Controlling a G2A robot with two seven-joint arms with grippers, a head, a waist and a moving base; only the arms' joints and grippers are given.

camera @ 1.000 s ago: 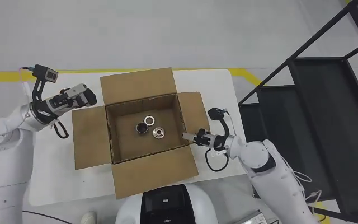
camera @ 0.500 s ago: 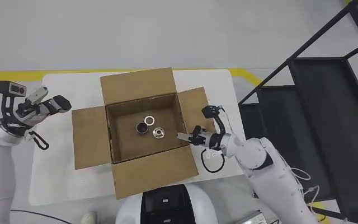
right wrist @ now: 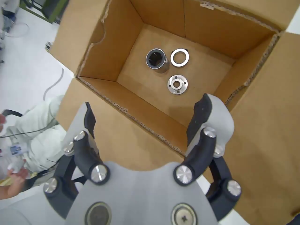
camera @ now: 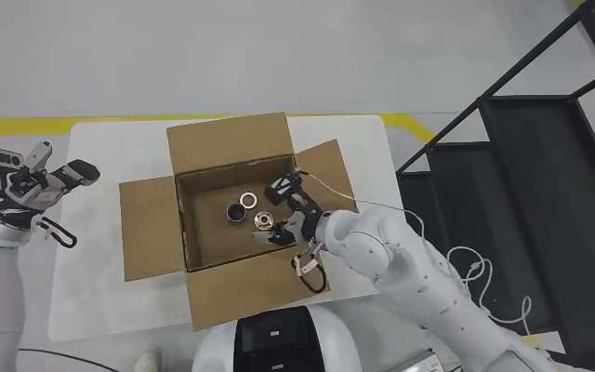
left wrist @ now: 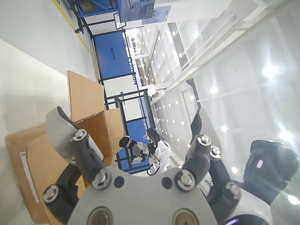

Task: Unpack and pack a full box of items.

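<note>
An open cardboard box (camera: 191,219) (right wrist: 211,19) stands mid-table with its flaps spread outward. Three metal parts lie on its floor: a dark cylinder (camera: 235,213) (right wrist: 156,60), a flat ring (camera: 249,198) (right wrist: 179,57) and a flange (camera: 264,220) (right wrist: 178,84). My right gripper (camera: 266,234) (right wrist: 147,118) hangs open over the box's floor, just short of the flange, holding nothing. My left gripper (camera: 72,173) (left wrist: 127,122) is open and empty at the table's far left edge, well away from the box (left wrist: 93,122).
The white table (camera: 112,298) has bare room left of the box and a strip at the back right. Black metal stairs (camera: 502,167) stand off to the right. The right arm's cable (camera: 311,274) loops over the front flap.
My right gripper swung from outside the right flap in over the box, toward the flange. My left gripper pulled back from the box's left flap to the table's far left edge.
</note>
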